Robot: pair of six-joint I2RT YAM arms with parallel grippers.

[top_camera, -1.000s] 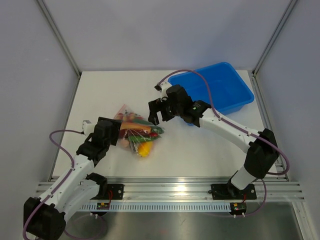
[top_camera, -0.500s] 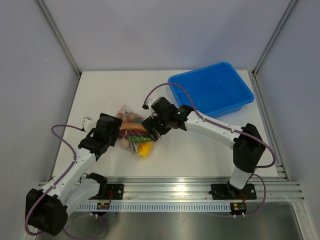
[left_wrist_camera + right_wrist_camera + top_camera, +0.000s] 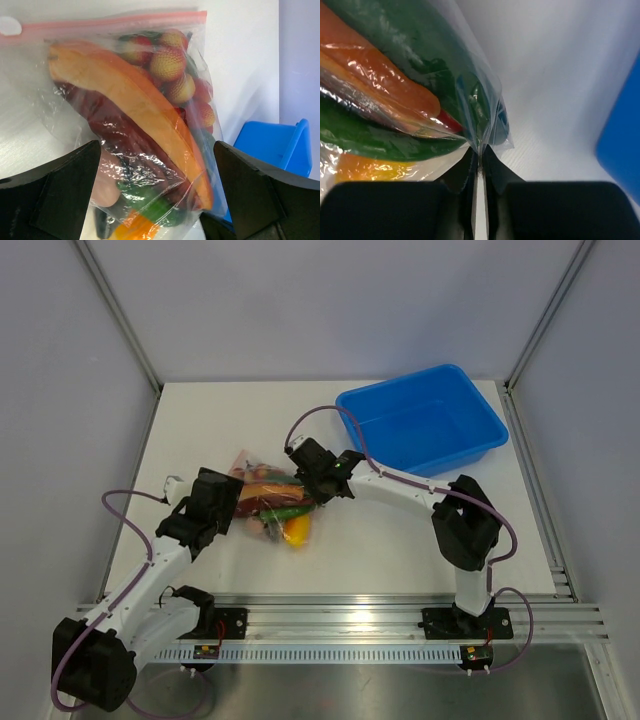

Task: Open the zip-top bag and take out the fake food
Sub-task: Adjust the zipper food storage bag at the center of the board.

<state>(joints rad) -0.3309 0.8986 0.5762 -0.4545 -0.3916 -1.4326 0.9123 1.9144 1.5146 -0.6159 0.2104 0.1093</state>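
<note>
The zip-top bag (image 3: 268, 498) lies on the white table, clear and crinkly, with its pink zip strip (image 3: 105, 22) along the far edge in the left wrist view. The fake food (image 3: 135, 105) is packed inside: an orange wedge, red and yellow fruit, a green piece (image 3: 370, 140). My left gripper (image 3: 236, 510) stands open at the bag's left end, its fingers (image 3: 55, 200) either side of the bag's lower part. My right gripper (image 3: 480, 152) is shut on a thin fold of the bag's plastic at its right end (image 3: 306, 496).
A blue rectangular bin (image 3: 422, 423) stands at the back right of the table and shows at the edge of both wrist views (image 3: 272, 145). Grey walls and metal posts close in the table. The arms' bases sit on the rail along the near edge.
My right arm moved straight down to the bag's right end and its jaws closed on the plastic. The left gripper opened wider and stayed at the bag.
</note>
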